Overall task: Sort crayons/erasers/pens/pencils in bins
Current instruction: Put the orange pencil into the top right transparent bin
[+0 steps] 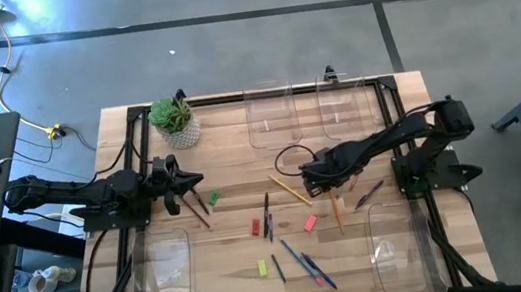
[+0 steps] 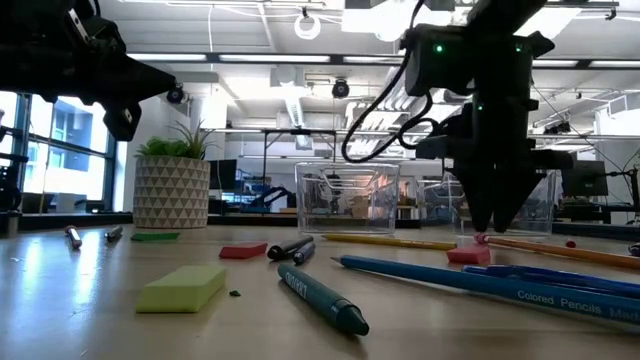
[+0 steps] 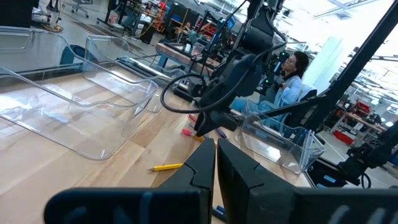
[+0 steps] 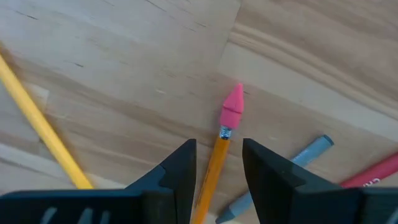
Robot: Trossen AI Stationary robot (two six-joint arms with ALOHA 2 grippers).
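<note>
Four clear bins sit on the desk: two side by side at the far edge (image 1: 271,114) (image 1: 347,104), one at the near left corner (image 1: 162,275) and one at the near right corner (image 1: 399,249). Between them, mid-desk, lie the loose sticks and blocks; from above four erasers can be counted, red (image 1: 255,227), pink (image 1: 310,223), yellow-green (image 1: 262,267) and green (image 1: 214,198), and two yellow-orange pencils (image 1: 289,190) (image 1: 337,208). The right gripper (image 1: 330,185) hangs over the second pencil right of centre; its wrist camera shows that pencil (image 4: 214,168) lying between the parted fingers, orange-yellow with a metal band and a pointed pink cap eraser, not pinched. The left gripper (image 1: 188,188) waits near the left edge beside a potted plant (image 1: 174,120), fingers nearly together on nothing. The left wrist camera alone shows a person (image 3: 290,81) seated beyond the desk.
</note>
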